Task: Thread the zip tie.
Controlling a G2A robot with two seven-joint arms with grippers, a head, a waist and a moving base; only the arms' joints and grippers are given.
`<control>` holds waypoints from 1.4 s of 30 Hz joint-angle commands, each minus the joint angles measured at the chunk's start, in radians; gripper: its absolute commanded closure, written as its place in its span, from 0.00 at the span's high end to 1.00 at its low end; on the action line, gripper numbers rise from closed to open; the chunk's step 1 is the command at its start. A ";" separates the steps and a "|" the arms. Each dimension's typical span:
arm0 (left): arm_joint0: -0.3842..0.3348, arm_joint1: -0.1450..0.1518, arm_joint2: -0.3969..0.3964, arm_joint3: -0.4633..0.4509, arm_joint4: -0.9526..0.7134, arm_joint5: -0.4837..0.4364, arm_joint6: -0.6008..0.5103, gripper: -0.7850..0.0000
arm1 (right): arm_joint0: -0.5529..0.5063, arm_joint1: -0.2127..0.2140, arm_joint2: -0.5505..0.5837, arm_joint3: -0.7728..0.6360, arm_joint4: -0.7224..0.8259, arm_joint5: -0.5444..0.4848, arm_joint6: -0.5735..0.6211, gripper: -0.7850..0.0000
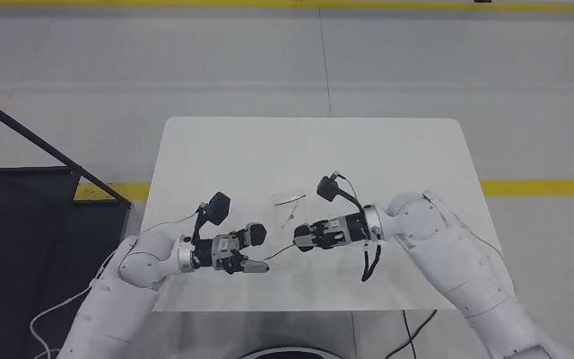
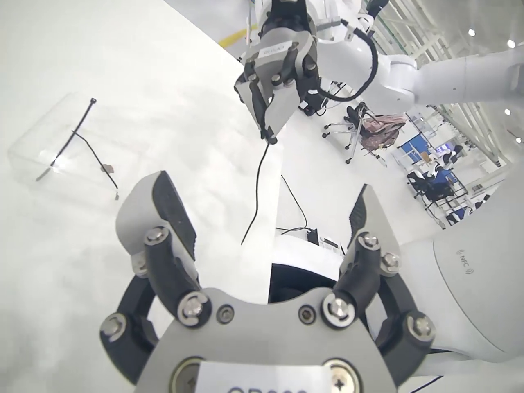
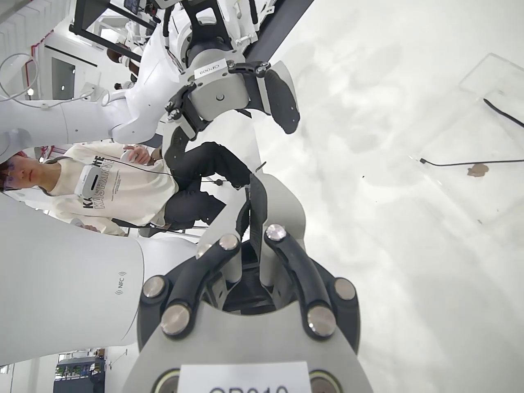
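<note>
White table (image 1: 404,161), clear tray (image 2: 118,141) holding spare ties (image 2: 77,128); right hand (image 2: 268,132) grips zip tie (image 2: 257,190), left hand (image 1: 258,250) spread

My right jaws are pressed together above the white table (image 3: 380,272); opposite, my left jaws stand spread. A black zip tie (image 3: 450,163) lies in the clear tray (image 3: 470,73).

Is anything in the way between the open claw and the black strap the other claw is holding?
Nothing visible is. The zip tie hangs from the shut right gripper, its free end pointing toward the open left gripper through open air. The clear tray sits aside on the table.
</note>
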 commanded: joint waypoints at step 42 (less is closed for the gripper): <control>-0.082 0.033 0.146 0.059 0.109 -0.038 0.163 0.15 | 0.071 -0.035 -0.059 0.064 0.059 -0.015 0.057 0.00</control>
